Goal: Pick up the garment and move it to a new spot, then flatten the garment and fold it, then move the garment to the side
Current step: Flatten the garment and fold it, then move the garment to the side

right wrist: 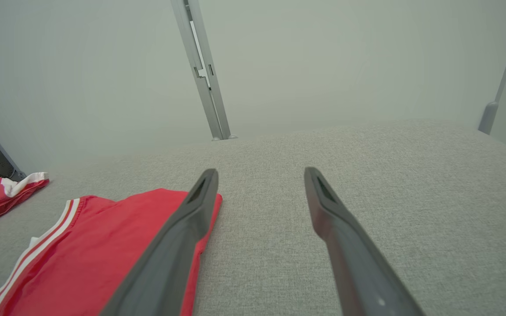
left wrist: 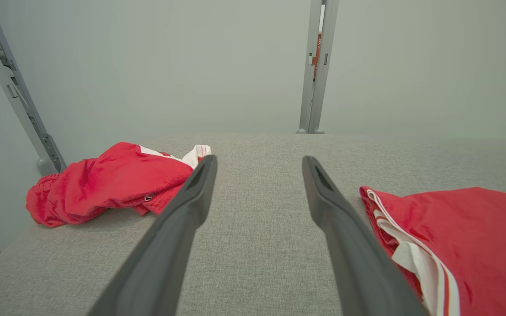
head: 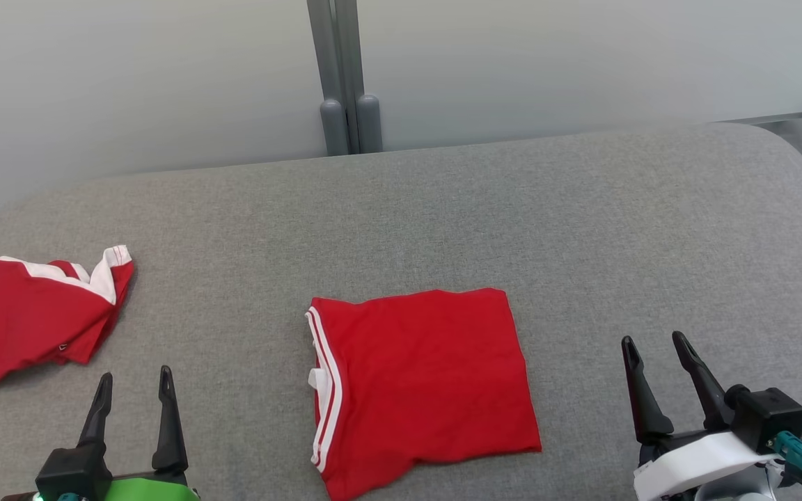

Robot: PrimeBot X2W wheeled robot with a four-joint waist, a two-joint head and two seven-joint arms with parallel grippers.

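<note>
the grey table has a rounded far edge that runs from 9 to 3 o'clock in the head view. pale wall panels stand close behind it, with a grey metal post at 12 o'clock. a wide stretch of open woven cloth lies from 12 round to 4 o'clock.

the folded garment lies flat at 6 o'clock. it is a roughly square red piece of thin smooth fabric, with white stripes down its 9 o'clock side and a slightly rumpled near hem. a second garment, red with white trim, lies crumpled at 9 o'clock against the table's left edge, well apart from the folded one.

the left gripper sits at 7 o'clock between the two garments, its dark tapered fingers apart and holding nothing. the right gripper sits at 4 o'clock, its fingers also apart and holding nothing. in the right wrist view its left finger overlaps the folded garment's corner; whether it touches the cloth cannot be told.
</note>
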